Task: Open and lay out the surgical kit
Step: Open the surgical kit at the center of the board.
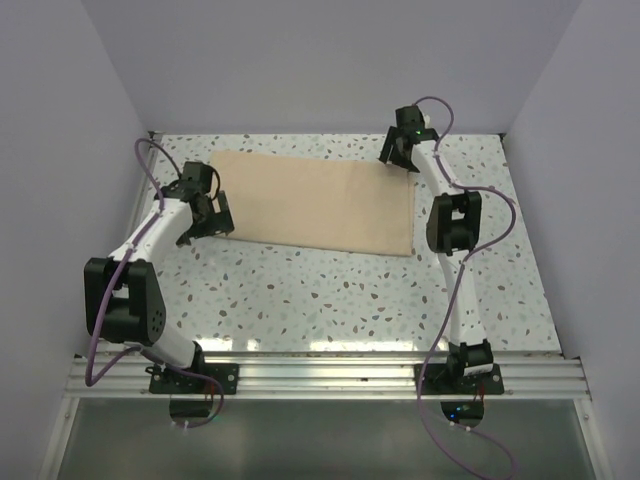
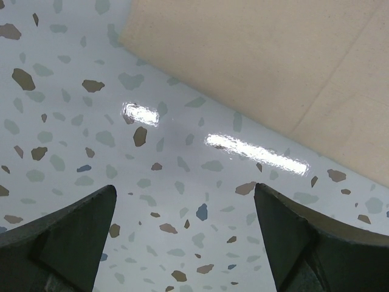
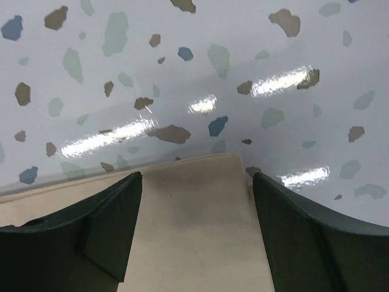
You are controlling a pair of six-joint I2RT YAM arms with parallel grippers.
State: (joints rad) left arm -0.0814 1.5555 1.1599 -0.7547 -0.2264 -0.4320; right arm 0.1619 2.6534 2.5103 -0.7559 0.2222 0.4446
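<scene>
The tan cloth wrap of the surgical kit (image 1: 315, 200) lies folded flat on the speckled table, at the far middle. No steel tray or instruments show; they are hidden or out of view. My left gripper (image 1: 213, 217) is open and empty, low beside the wrap's left edge; in the left wrist view the cloth (image 2: 273, 67) lies beyond my gripper (image 2: 184, 193), over bare table. My right gripper (image 1: 402, 152) is open above the wrap's far right corner; the cloth corner (image 3: 200, 207) lies between the fingers (image 3: 196, 177), not gripped.
The speckled table (image 1: 330, 300) is walled at the back and both sides. An aluminium rail (image 1: 320, 375) with both arm bases runs along the near edge.
</scene>
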